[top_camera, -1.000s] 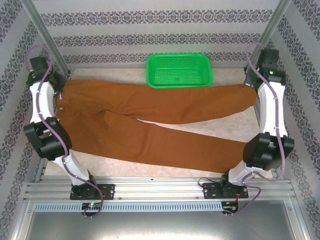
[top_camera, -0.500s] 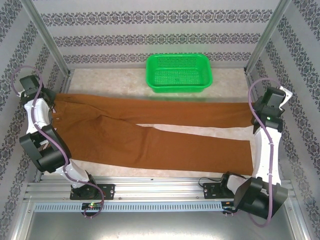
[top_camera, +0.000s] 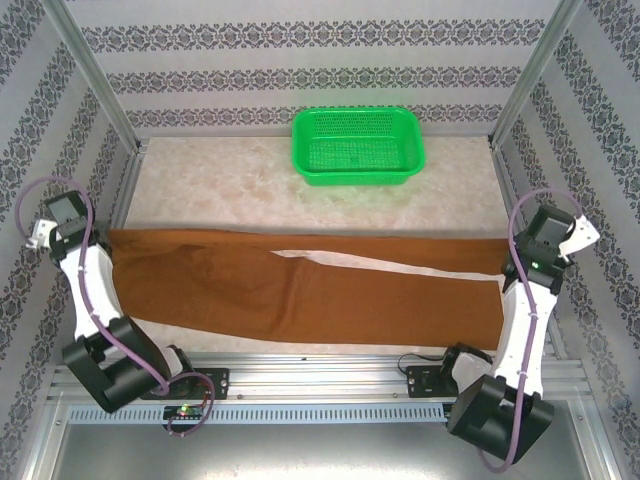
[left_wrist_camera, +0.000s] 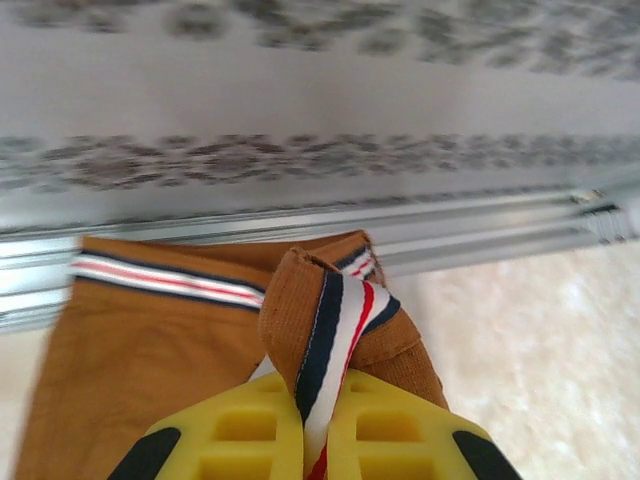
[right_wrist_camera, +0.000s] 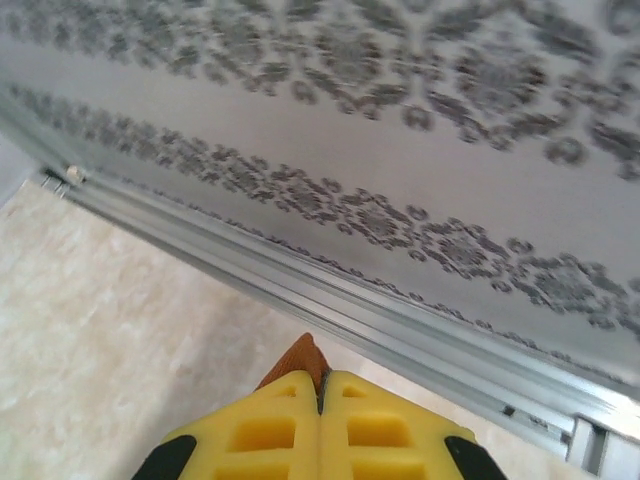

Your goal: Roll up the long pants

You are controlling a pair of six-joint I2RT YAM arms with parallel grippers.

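- The pants (top_camera: 300,295) lie partly on the table (top_camera: 250,190), their far edge held up and stretched between the left gripper (top_camera: 107,240) and the right gripper (top_camera: 512,258).
- The waistband (left_wrist_camera: 320,300) sits between the left gripper's fingers (left_wrist_camera: 240,430) and folds just ahead of them.
- A leg end (right_wrist_camera: 300,358) pokes out ahead of the right gripper's pressed-together fingers (right_wrist_camera: 270,425).
- A rail (right_wrist_camera: 300,285) and a wall (right_wrist_camera: 400,150) stand beyond each gripper.
- The basket (top_camera: 358,143) sits on the table beyond both grippers, between them and well apart from the pants.
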